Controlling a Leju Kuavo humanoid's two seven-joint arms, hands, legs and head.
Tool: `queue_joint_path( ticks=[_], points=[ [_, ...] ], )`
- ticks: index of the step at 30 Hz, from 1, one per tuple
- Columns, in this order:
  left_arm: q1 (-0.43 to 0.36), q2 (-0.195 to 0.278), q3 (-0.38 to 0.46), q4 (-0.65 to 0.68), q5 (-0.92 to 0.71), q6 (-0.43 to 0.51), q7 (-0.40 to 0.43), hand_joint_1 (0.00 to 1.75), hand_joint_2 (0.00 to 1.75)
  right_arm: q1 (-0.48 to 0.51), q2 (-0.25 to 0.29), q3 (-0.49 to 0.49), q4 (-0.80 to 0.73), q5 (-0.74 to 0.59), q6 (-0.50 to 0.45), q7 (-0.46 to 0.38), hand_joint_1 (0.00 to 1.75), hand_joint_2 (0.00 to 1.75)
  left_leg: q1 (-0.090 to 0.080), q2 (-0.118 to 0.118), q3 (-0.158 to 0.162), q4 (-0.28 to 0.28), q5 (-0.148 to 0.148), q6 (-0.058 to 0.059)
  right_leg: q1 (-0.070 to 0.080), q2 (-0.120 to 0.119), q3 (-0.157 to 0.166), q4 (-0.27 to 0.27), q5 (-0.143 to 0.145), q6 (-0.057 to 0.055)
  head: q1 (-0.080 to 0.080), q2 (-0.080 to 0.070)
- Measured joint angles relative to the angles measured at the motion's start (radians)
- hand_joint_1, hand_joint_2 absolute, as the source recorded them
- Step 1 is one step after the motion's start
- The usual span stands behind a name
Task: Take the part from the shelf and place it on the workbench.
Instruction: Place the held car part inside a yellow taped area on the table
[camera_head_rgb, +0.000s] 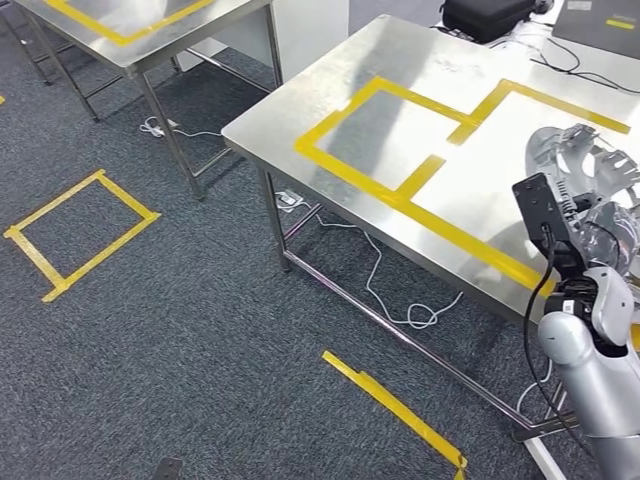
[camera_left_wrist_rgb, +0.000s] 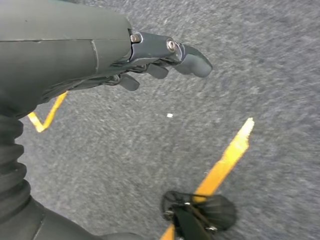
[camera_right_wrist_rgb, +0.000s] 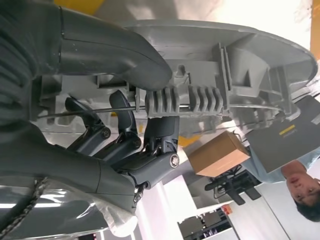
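Right hand (camera_right_wrist_rgb: 124, 145) grips the part (camera_right_wrist_rgb: 226, 65) above the workbench (camera_head_rgb: 392, 60)

We see our dark fingers clamped on this grey moulded, ribbed plastic piece over brushed steel marked with yellow tape; our left hand (camera_left_wrist_rgb: 113, 55) hangs open, holding nothing, over speckled grey carpet (camera_left_wrist_rgb: 264, 60).

- Workbench (camera_head_rgb: 362, 70): steel top marked with yellow tape rectangles (camera_head_rgb: 377, 135); the nearer taped areas lie bare, giving open room over the surface.
- Right hand (camera_head_rgb: 596, 210) holds the grey part (camera_head_rgb: 581, 160) above the bench's right portion, just above the top.
- Far edge of the bench: a black case (camera_head_rgb: 487, 15) and cables (camera_head_rgb: 558, 55) stand in the way.
- Second table (camera_head_rgb: 143, 30) stands well apart; open carpet lies between the two.
- Left hand (camera_left_wrist_rgb: 151, 57), fingers apart and holding nothing, hangs over carpet (camera_left_wrist_rgb: 264, 60) with free room around it.
- A cardboard box (camera_right_wrist_rgb: 219, 152) and a person (camera_right_wrist_rgb: 302, 185) lie beyond the part.
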Motion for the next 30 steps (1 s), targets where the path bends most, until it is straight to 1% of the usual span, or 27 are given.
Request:
queue_joint_path(
  ticks=[1, 3, 4, 5, 6, 7, 8, 9, 10, 11, 13, 14, 15, 16, 18, 19, 20, 21, 22, 23, 24, 25, 26, 27, 28, 29, 30],
  points=[
    [-0.002, 0.0, 0.0, 0.0, 0.0, 0.001, 0.0, 0.0, 1.75, 0.0, 0.0, -0.001, -0.002, 0.001, 0.0, 0.0, 1.75, 1.75, 0.002, 0.001, -0.024, 0.048, -0.018, -0.005, -0.001, 0.0, 0.006, 0.0, -0.005, -0.005, 0.0, 0.0],
    [-0.004, -0.002, 0.0, 0.0, -0.001, 0.001, 0.0, 0.0, 1.75, 0.001, 0.0, -0.001, -0.002, 0.002, 0.004, 0.0, 1.75, 1.75, 0.005, 0.003, -0.102, 0.182, -0.067, -0.012, 0.002, 0.0, 0.017, -0.001, -0.015, -0.011, -0.002, 0.0],
    [-0.003, -0.002, 0.0, 0.0, -0.001, 0.001, 0.0, 0.0, 1.75, 0.001, 0.0, 0.0, -0.002, 0.002, 0.008, 0.0, 1.75, 1.75, 0.006, 0.004, -0.137, 0.233, -0.081, -0.012, 0.004, 0.0, 0.023, -0.001, -0.02, -0.012, -0.001, 0.0],
    [-0.002, -0.003, 0.0, 0.0, -0.001, 0.001, 0.001, 0.0, 1.75, 0.002, 0.0, 0.002, 0.0, 0.003, 0.012, 0.0, 1.75, 1.75, 0.005, 0.004, -0.16, 0.255, -0.077, -0.009, 0.006, 0.001, 0.029, -0.001, -0.024, -0.014, -0.001, 0.0],
    [-0.001, -0.003, 0.0, 0.0, -0.001, 0.0, 0.002, 0.0, 1.75, 0.002, 0.0, 0.004, 0.002, 0.004, 0.016, 0.0, 1.75, 1.75, 0.004, 0.003, -0.165, 0.239, -0.051, -0.004, 0.008, 0.002, 0.036, -0.001, -0.029, -0.014, -0.001, 0.0],
    [-0.001, -0.002, 0.0, 0.0, -0.001, 0.0, 0.004, 0.0, 1.75, 0.001, 0.0, 0.005, 0.005, 0.004, 0.019, 0.0, 1.75, 1.75, 0.001, 0.003, -0.156, 0.191, -0.007, 0.003, 0.01, 0.003, 0.042, -0.001, -0.033, -0.015, -0.001, 0.0],
    [-0.001, -0.002, 0.0, 0.0, -0.001, 0.0, 0.004, 0.0, 1.75, 0.0, 0.0, 0.006, 0.008, 0.005, 0.021, 0.0, 1.75, 1.75, -0.004, 0.003, -0.138, 0.124, 0.042, 0.012, 0.01, 0.004, 0.048, -0.002, -0.037, -0.015, -0.001, 0.0],
    [-0.002, -0.001, 0.0, 0.0, -0.001, 0.0, 0.005, 0.0, 1.75, -0.001, 0.0, 0.007, 0.011, 0.005, 0.024, 0.0, 1.75, 1.75, -0.009, 0.002, -0.121, 0.062, 0.079, 0.021, 0.011, 0.004, 0.052, -0.003, -0.039, -0.014, -0.001, 0.0],
    [-0.003, 0.0, 0.0, 0.0, -0.001, 0.001, 0.005, 0.0, 1.75, -0.002, 0.0, 0.007, 0.014, 0.007, 0.028, 0.0, 1.75, 1.75, -0.014, 0.002, -0.108, 0.015, 0.1, 0.028, 0.011, 0.004, 0.052, -0.004, -0.04, -0.012, -0.001, 0.0],
    [-0.003, 0.0, 0.0, 0.0, -0.001, 0.001, 0.005, 0.0, 1.75, -0.003, 0.001, 0.008, 0.018, 0.009, 0.035, 0.0, 1.75, 1.75, -0.018, 0.001, -0.101, -0.012, 0.108, 0.033, 0.01, 0.004, 0.051, -0.006, -0.04, -0.008, -0.001, 0.0],
    [-0.002, 0.0, 0.0, 0.0, -0.001, 0.0, 0.003, 0.0, 1.75, -0.006, 0.001, 0.015, 0.03, 0.015, 0.058, 0.0, 1.75, 1.75, -0.019, -0.001, -0.094, -0.031, 0.108, 0.037, 0.01, 0.003, 0.05, -0.012, -0.039, 0.001, -0.001, 0.0],
    [-0.001, -0.001, 0.0, 0.0, -0.001, -0.003, 0.0, 0.0, 1.75, -0.008, 0.002, 0.02, 0.039, 0.016, 0.073, 0.0, 1.75, 1.75, -0.016, -0.002, -0.09, -0.039, 0.113, 0.038, 0.011, 0.003, 0.048, -0.011, -0.044, 0.006, -0.001, 0.0],
    [-0.002, -0.001, 0.0, 0.0, -0.001, -0.009, -0.005, 0.0, 1.75, -0.012, 0.002, 0.026, 0.051, 0.015, 0.087, 0.0, 1.75, 1.75, -0.012, -0.001, -0.085, -0.048, 0.117, 0.039, 0.012, 0.003, 0.041, 0.001, -0.056, 0.01, 0.0, 0.0],
    [-0.004, -0.001, 0.0, 0.0, -0.001, -0.018, -0.009, 0.0, 1.75, -0.016, 0.002, 0.033, 0.066, 0.012, 0.103, 0.0, 1.31, 1.31, -0.008, -0.001, -0.08, -0.057, 0.121, 0.04, 0.013, 0.003, 0.025, 0.035, -0.076, 0.013, 0.001, 0.0],
    [-0.007, -0.001, 0.0, 0.0, -0.001, -0.037, -0.017, 0.0, 1.75, -0.024, 0.003, 0.051, 0.099, 0.01, 0.123, 0.0, 0.44, 0.44, -0.005, -0.002, -0.077, -0.061, 0.123, 0.042, 0.011, 0.003, -0.033, 0.155, -0.131, 0.019, 0.002, 0.0],
    [-0.008, -0.001, 0.0, 0.0, -0.002, -0.045, -0.02, 0.0, 1.75, -0.025, 0.005, 0.061, 0.115, 0.012, 0.128, 0.0, 0.0, 0.0, -0.005, -0.002, -0.076, -0.061, 0.122, 0.042, 0.01, 0.002, -0.064, 0.214, -0.149, 0.022, 0.002, 0.0],
    [-0.007, -0.001, 0.0, 0.0, -0.002, -0.051, -0.023, 0.0, 1.75, -0.025, 0.007, 0.072, 0.13, 0.016, 0.129, 0.0, 0.0, 0.0, -0.004, -0.002, -0.075, -0.061, 0.121, 0.042, 0.009, 0.002, -0.085, 0.248, -0.152, 0.026, 0.002, 0.0],
    [-0.007, -0.002, 0.0, 0.0, -0.002, -0.057, -0.026, 0.0, 1.75, -0.025, 0.009, 0.082, 0.144, 0.02, 0.129, 0.0, 0.0, 0.0, -0.003, -0.002, -0.074, -0.06, 0.12, 0.04, 0.007, 0.002, -0.086, 0.244, -0.135, 0.03, 0.002, 0.0],
    [-0.007, -0.002, 0.0, 0.0, -0.002, -0.061, -0.03, 0.0, 1.75, -0.026, 0.012, 0.09, 0.154, 0.023, 0.128, 0.0, 0.0, 0.0, 0.0, -0.002, -0.073, -0.057, 0.117, 0.037, 0.004, 0.001, -0.067, 0.199, -0.103, 0.034, 0.002, 0.0],
    [-0.007, -0.002, 0.0, 0.0, -0.002, -0.064, -0.033, 0.0, 1.75, -0.029, 0.014, 0.096, 0.163, 0.024, 0.127, 0.0, 0.0, 0.0, 0.001, -0.003, -0.071, -0.053, 0.113, 0.032, 0.001, -0.002, -0.035, 0.131, -0.067, 0.038, 0.002, 0.0],
    [-0.007, -0.001, 0.0, 0.0, -0.002, -0.065, -0.035, 0.0, 1.75, -0.034, 0.016, 0.102, 0.171, 0.026, 0.126, 0.0, 0.0, 0.0, 0.002, -0.003, -0.072, -0.046, 0.108, 0.026, 0.001, -0.004, 0.002, 0.064, -0.043, 0.04, 0.003, 0.0],
    [-0.007, 0.0, 0.0, 0.0, -0.003, -0.064, -0.035, 0.0, 1.75, -0.039, 0.019, 0.107, 0.178, 0.028, 0.125, 0.0, 0.0, 0.0, 0.001, -0.004, -0.074, -0.039, 0.104, 0.02, 0.001, -0.006, 0.029, 0.016, -0.031, 0.038, 0.003, 0.0],
    [-0.007, 0.001, 0.0, 0.0, -0.005, -0.059, -0.031, 0.0, 1.75, -0.044, 0.022, 0.112, 0.186, 0.031, 0.123, 0.0, 0.0, 0.0, 0.0, -0.004, -0.076, -0.034, 0.101, 0.015, 0.002, -0.006, 0.044, -0.007, -0.031, 0.033, 0.004, 0.0],
    [-0.007, 0.002, 0.0, 0.0, -0.008, -0.052, -0.025, 0.0, 1.75, -0.046, 0.026, 0.117, 0.194, 0.034, 0.121, 0.0, 0.0, 0.0, -0.001, -0.004, -0.077, -0.031, 0.1, 0.011, 0.005, -0.004, 0.049, -0.01, -0.036, 0.025, 0.004, 0.0],
    [-0.007, 0.003, 0.0, 0.0, -0.011, -0.045, -0.017, 0.0, 1.75, -0.047, 0.03, 0.122, 0.201, 0.037, 0.12, 0.0, 0.0, 0.0, 0.0, -0.004, -0.076, -0.03, 0.099, 0.009, 0.004, -0.002, 0.049, -0.01, -0.035, 0.016, 0.003, 0.0],
    [-0.006, 0.004, 0.0, 0.0, -0.014, -0.039, -0.011, 0.0, 1.75, -0.047, 0.033, 0.126, 0.208, 0.039, 0.119, 0.0, 0.0, 0.0, 0.0, -0.003, -0.076, -0.026, 0.096, 0.006, 0.004, -0.002, 0.049, -0.01, -0.034, 0.01, 0.004, 0.0],
    [-0.007, 0.004, 0.0, 0.0, -0.015, -0.036, -0.007, 0.0, 1.31, -0.049, 0.036, 0.13, 0.213, 0.04, 0.118, 0.0, 0.0, 0.0, 0.002, -0.002, -0.08, -0.013, 0.084, 0.002, 0.003, -0.002, 0.051, -0.011, -0.033, 0.004, 0.002, 0.0]
  ],
)
